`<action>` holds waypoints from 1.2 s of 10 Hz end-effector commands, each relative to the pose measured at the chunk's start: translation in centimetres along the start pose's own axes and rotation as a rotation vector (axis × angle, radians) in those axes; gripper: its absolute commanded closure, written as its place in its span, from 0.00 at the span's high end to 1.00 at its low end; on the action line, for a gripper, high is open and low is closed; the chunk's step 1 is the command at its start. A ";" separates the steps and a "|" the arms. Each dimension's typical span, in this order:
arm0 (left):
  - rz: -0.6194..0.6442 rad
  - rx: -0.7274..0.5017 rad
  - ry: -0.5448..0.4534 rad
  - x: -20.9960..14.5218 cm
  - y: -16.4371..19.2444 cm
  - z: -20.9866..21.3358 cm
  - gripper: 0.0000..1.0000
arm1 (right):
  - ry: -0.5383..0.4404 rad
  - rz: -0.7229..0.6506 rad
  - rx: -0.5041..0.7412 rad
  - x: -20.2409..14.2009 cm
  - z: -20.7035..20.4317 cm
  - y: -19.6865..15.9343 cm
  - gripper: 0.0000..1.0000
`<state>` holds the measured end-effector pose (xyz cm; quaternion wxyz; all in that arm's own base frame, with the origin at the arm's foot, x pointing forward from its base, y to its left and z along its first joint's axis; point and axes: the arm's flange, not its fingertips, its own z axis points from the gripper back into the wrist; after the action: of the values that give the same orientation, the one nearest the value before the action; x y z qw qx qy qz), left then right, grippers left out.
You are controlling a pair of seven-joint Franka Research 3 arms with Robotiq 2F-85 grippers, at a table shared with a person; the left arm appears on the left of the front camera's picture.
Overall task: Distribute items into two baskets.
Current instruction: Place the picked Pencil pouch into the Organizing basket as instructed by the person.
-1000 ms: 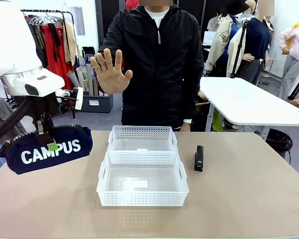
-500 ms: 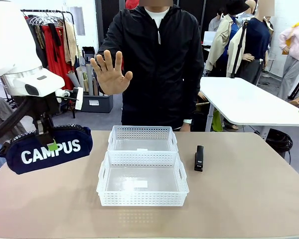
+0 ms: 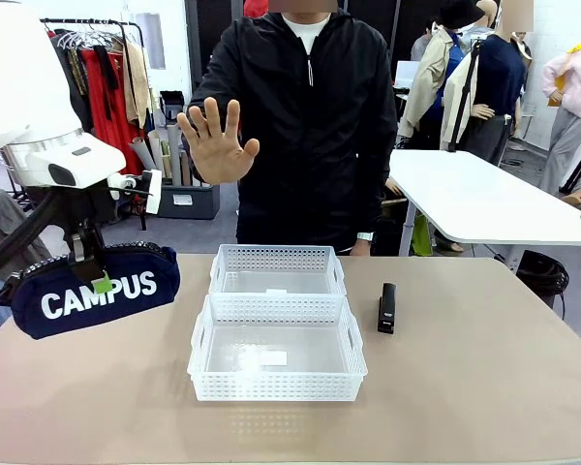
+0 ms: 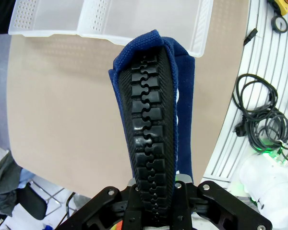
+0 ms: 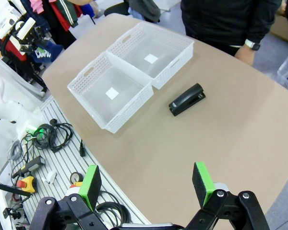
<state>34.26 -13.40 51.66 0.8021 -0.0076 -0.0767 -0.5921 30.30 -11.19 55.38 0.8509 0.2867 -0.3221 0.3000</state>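
one pouch (image 3: 53, 298) hangs clamped in left end effector (image 3: 102, 284); right end effector (image 5: 146, 184) spread apart.

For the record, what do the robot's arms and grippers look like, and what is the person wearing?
White glossy shell on the left arm, black cable beneath. The left gripper and right gripper are black, angular, with bright green pads. The person wears a black zip jacket over white, and a wristwatch.

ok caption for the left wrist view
Left gripper holding the pouch by its zip over the table, baskets beyond.
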 end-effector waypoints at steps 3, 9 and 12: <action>0.008 0.008 0.001 -0.2 0.2 0.3 0.00 | -0.010 0.013 0.008 0.1 0.1 0.1 1.00; 0.008 0.008 0.001 -0.2 0.2 0.3 0.00 | -0.010 0.013 0.008 0.1 0.1 0.1 1.00; 0.008 0.008 0.001 -0.2 0.2 0.3 0.00 | -0.010 0.013 0.008 0.1 0.1 0.1 1.00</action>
<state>34.26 -13.40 51.66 0.8021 -0.0076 -0.0767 -0.5921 30.30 -11.19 55.38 0.8509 0.2867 -0.3221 0.3000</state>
